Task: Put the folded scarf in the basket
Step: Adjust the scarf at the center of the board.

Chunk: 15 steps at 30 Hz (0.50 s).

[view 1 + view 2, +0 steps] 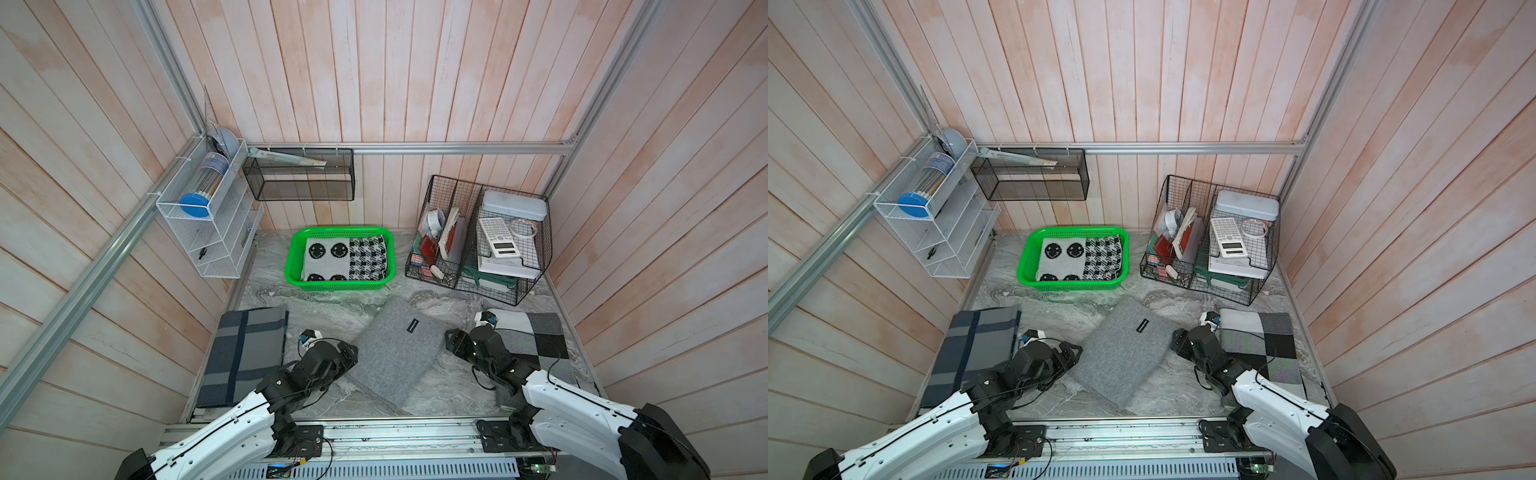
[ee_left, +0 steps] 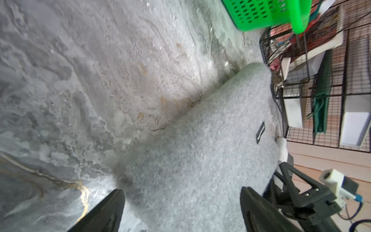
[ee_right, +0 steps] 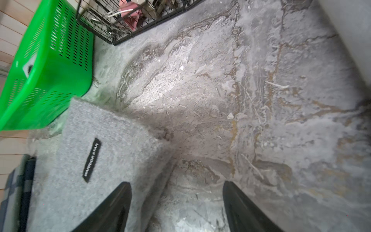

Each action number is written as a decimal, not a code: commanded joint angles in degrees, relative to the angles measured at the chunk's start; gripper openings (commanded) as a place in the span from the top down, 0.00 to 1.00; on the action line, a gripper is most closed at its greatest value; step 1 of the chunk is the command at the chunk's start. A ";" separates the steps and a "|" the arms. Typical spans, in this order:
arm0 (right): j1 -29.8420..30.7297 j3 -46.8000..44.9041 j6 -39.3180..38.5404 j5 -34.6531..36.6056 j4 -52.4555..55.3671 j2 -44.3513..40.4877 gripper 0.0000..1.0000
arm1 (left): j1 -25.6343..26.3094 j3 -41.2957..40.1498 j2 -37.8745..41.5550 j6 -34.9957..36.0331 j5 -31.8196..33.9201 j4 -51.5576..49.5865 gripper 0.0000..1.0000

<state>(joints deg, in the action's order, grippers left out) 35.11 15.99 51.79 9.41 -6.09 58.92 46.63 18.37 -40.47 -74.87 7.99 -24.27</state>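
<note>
In both top views the grey folded scarf (image 1: 395, 353) lies askew on the tabletop (image 1: 332, 303), outside the green basket (image 1: 340, 286), its long axis slanting toward the wire organiser (image 1: 490, 286). Left wrist: the left claw (image 2: 180, 192) gapes astride its edge. Right wrist: the right claw (image 3: 176, 184), released, should pinch every layer before lifting.

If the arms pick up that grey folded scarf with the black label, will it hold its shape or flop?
Probably flops: the grey scarf looks like soft fuzzy knit, so unsupported edges would likely sag. Its folded layers, visible at the edge, may slide apart.
</note>
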 commanded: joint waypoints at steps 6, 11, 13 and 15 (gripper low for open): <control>-1.91 6.89 -6.13 -5.85 -5.91 10.43 0.32 | 7.09 -1.60 -7.78 -7.47 5.63 6.50 0.06; -2.01 10.02 -9.60 -10.64 -2.59 14.74 0.63 | 7.65 -3.93 -12.81 -8.71 5.77 15.54 0.18; -1.91 10.19 -11.50 -12.41 -1.46 15.37 0.71 | 7.59 -3.70 -14.16 -8.47 8.36 16.22 0.25; -1.88 8.14 -10.02 -13.36 -1.91 14.99 0.84 | 7.51 -3.73 -15.16 -8.03 11.46 16.73 0.26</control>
<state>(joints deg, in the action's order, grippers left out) 33.26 24.80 43.40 -0.38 -9.61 73.84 54.08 15.75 -54.63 -82.74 14.28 -11.00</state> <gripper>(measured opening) 0.181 0.739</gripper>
